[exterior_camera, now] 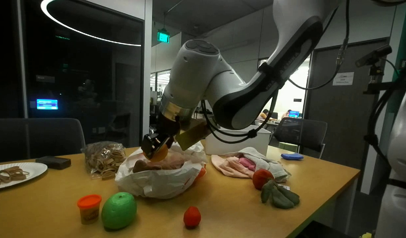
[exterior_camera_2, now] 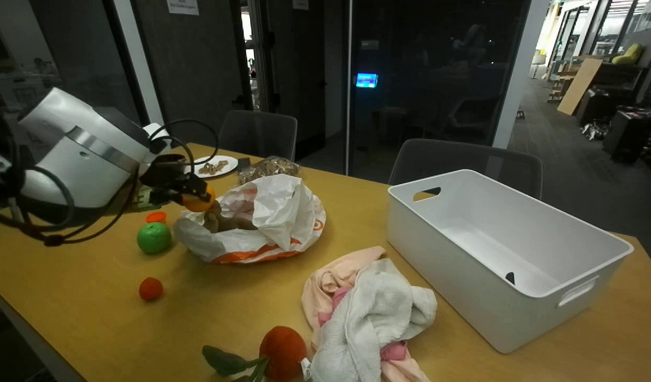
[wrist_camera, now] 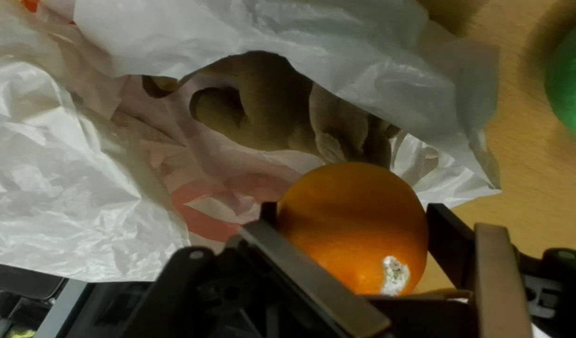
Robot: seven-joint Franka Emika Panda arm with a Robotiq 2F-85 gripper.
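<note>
An orange ball-shaped fruit (wrist_camera: 353, 211) with a rough white patch fills the space between the fingers of my gripper (wrist_camera: 351, 213), which is shut on it, with a finger against either side. In both exterior views the orange (exterior_camera: 159, 154) (exterior_camera_2: 202, 200) hangs over the mouth of a crumpled white plastic bag (exterior_camera: 146, 185) (exterior_camera_2: 288, 212). Inside the bag lies a knobbly brown thing (wrist_camera: 273, 103), close beneath the fruit. Whether the orange touches it I cannot tell. Part of the brown thing is hidden by a fold of the bag in the wrist view.
Near the bag stand a green fruit (exterior_camera: 119, 210), an orange-lidded tub (exterior_camera: 89, 209) and a small red fruit (exterior_camera: 192, 217). Cloths (exterior_camera_2: 367, 307) lie beside a white bin (exterior_camera_2: 495, 297). A larger leafy orange fruit (exterior_camera_2: 284, 350), a bagged brown bundle (exterior_camera: 105, 160) and a paper plate (exterior_camera: 34, 167) are also here.
</note>
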